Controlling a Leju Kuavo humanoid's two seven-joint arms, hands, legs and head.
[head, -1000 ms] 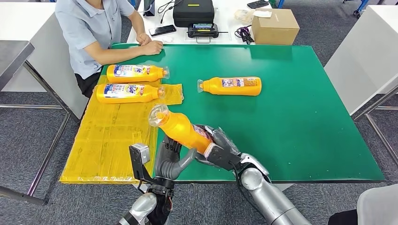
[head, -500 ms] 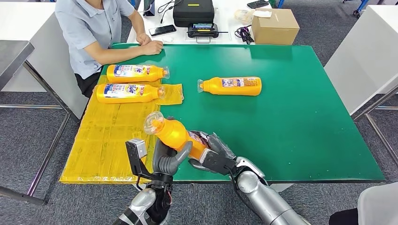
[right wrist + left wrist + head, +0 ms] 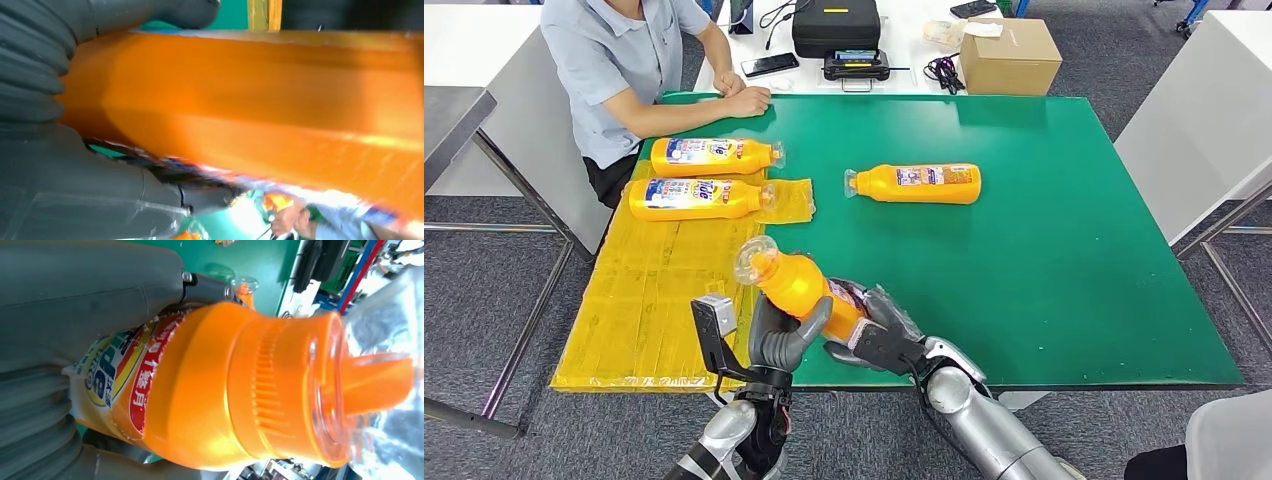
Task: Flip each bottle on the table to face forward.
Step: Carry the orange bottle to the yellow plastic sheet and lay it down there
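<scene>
Held bottle base: hidden inside right hand.
Label: part covered by left hand.
Bottle, right wrist view: blurred, cut off at edge.
Person: cut off at top edge.

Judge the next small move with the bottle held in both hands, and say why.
Probably finish the handover: the left hand firms its grip on the raised bottle and the right hand lets go of the base end. Both hands hold it above the table's near edge, cap tilted up toward the yellow sheet, where two bottles already lie label up.
</scene>
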